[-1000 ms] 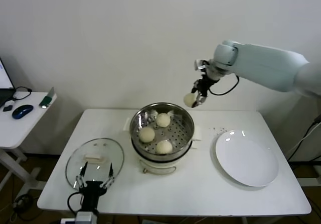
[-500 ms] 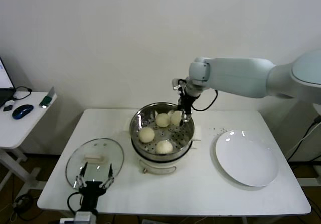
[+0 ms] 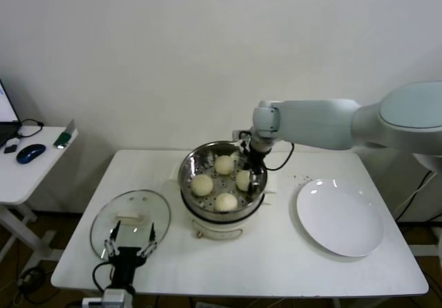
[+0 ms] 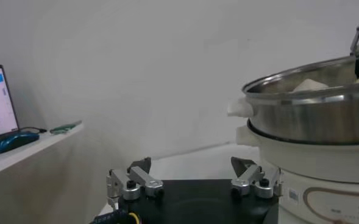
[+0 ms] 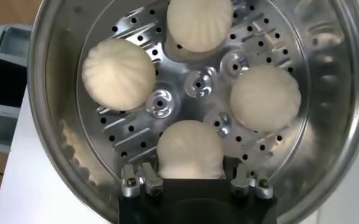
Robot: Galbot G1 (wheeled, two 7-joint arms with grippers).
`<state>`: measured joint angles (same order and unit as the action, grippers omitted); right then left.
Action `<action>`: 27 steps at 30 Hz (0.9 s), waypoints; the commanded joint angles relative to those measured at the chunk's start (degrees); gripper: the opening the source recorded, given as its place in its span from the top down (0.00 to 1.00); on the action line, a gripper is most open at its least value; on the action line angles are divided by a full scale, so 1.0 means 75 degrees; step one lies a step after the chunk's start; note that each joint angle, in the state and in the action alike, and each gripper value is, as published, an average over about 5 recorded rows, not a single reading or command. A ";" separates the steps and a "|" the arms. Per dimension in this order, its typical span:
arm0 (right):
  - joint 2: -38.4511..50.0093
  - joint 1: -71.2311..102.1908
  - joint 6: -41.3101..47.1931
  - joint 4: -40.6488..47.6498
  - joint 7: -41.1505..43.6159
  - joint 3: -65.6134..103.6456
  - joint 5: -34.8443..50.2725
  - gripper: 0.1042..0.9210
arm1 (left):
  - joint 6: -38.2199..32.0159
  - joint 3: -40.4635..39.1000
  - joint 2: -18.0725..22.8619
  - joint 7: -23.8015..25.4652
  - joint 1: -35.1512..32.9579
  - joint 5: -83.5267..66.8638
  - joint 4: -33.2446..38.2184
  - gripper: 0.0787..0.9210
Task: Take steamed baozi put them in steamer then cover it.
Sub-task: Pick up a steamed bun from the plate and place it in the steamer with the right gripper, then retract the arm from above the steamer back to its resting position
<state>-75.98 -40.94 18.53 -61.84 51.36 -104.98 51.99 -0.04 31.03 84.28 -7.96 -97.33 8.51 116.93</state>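
Note:
The steamer (image 3: 185,177) stands mid-table, a shiny steel pot on a cream base. Three baozi (image 3: 224,164) (image 3: 202,184) (image 3: 226,201) lie on its perforated tray. My right gripper (image 3: 246,177) reaches down inside the pot's right side, shut on another baozi (image 5: 190,149) that sits low at the tray; the right wrist view shows it between the fingers (image 5: 136,181), with the other buns (image 5: 119,75) beyond. The cover (image 3: 131,215), a glass lid with a cream handle, lies flat at the front left. My left gripper (image 3: 129,242) hangs open just in front of it, holding nothing.
A white plate (image 3: 340,218) lies on the table's right side, bare. A side table with a mouse and a laptop (image 3: 31,152) stands to the left. In the left wrist view the steamer's (image 4: 313,115) side rises close by on the right.
My right gripper carried the baozi from above the steamer's back right rim down and leftward into the pot. The left arm has stayed still.

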 commanded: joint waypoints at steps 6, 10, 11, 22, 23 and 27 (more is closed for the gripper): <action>-0.0036 0.0095 0.0099 -0.0016 -0.0009 0.0069 -0.0089 0.27 | 0.0001 0.0015 -0.0018 0.0001 -0.0006 0.0019 0.0014 0.12; 0.0041 -0.0073 0.0100 0.0025 0.0136 0.0168 -0.0042 0.18 | 0.0002 0.0013 -0.0033 0.0001 -0.0003 0.0024 0.0015 0.12; 0.0071 -0.0137 0.0081 0.0060 0.0203 0.0190 -0.0031 0.16 | 0.0004 0.0012 -0.0037 0.0000 -0.0001 0.0026 0.0018 0.12; 0.1019 -0.0799 -0.0198 0.0075 0.0796 0.0694 0.0629 0.12 | 0.0003 0.0020 -0.0072 0.0000 0.0011 0.0051 0.0013 0.12; 0.1166 -0.0831 -0.0232 0.0040 0.0788 0.0767 0.0673 0.12 | 0.0005 0.0024 -0.0075 -0.0001 0.0018 0.0052 0.0010 0.12; 0.1979 -0.0932 -0.0408 -0.0336 0.0520 0.1092 0.0701 0.12 | 0.0020 0.0026 -0.0093 -0.0004 0.0043 0.0070 0.0014 0.12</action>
<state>-70.52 -45.46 17.29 -61.73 55.33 -100.85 54.78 0.02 31.22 83.64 -7.97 -97.07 8.92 117.02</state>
